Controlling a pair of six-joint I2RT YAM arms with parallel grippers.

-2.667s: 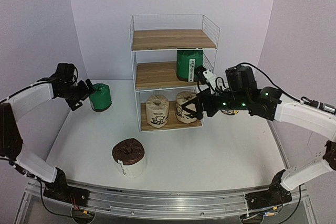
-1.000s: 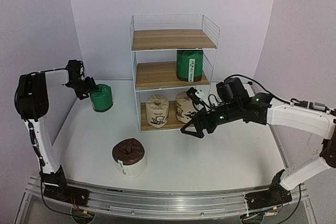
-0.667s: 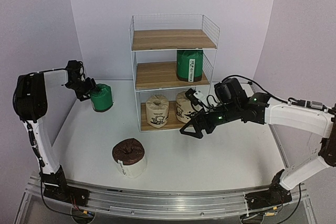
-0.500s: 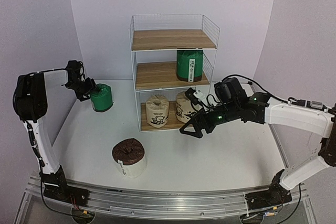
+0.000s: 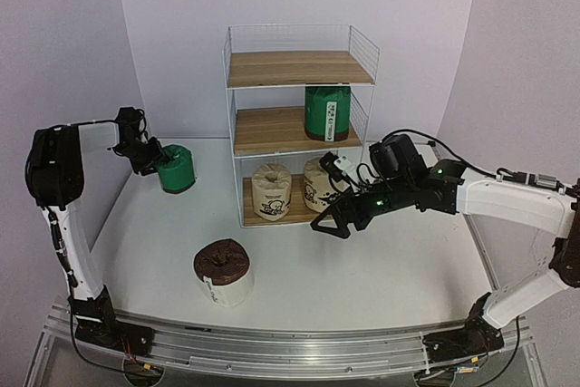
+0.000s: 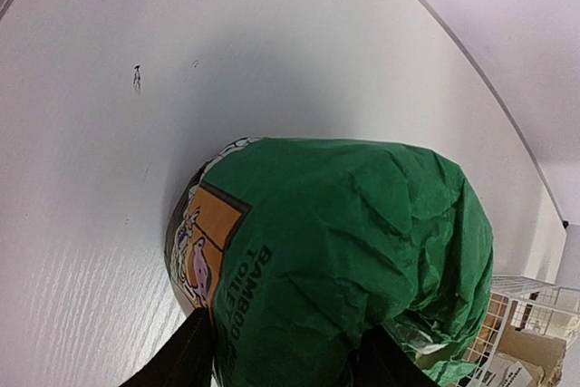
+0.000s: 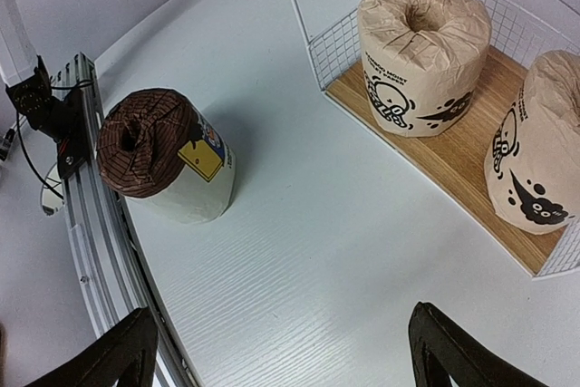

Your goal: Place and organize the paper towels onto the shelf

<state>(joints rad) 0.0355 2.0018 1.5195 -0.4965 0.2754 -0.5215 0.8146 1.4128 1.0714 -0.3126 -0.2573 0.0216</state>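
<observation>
white bench (image 5: 390,278) under pale lilac walls. nearest, toward the near left corner, the brown-topped roll (image 5: 223,271) stands on end, long axis vertical, its puckered brown end and core dimple up, and a yellow-and-blue label on the flank that the right wrist view sees. mid-bench the right claw (image 5: 331,222) hangs low and released, its fingers (image 7: 127,351) spread wide with nothing between them; only their ends enter the wrist view. just beyond, the shelf (image 5: 294,68) stands at the middle of the far edge. on its bottom board two beige rolls (image 5: 271,191) stand upright side by side, black cartoon prints facing the near edge; the right one is partly covered by the arm from above and cut by the frame at the wrist. on the middle board's right end the shelved green roll (image 5: 327,112) stands upright, white label strip facing near. toward the far left corner the loose green roll (image 5: 175,168) stands on the bench, crumpled top up; the left claw (image 5: 159,162) is clenched on it, one finger (image 6: 186,360) against the flank and the other at the crumpled top, though fingertips and the roll's base are cut off.
</observation>
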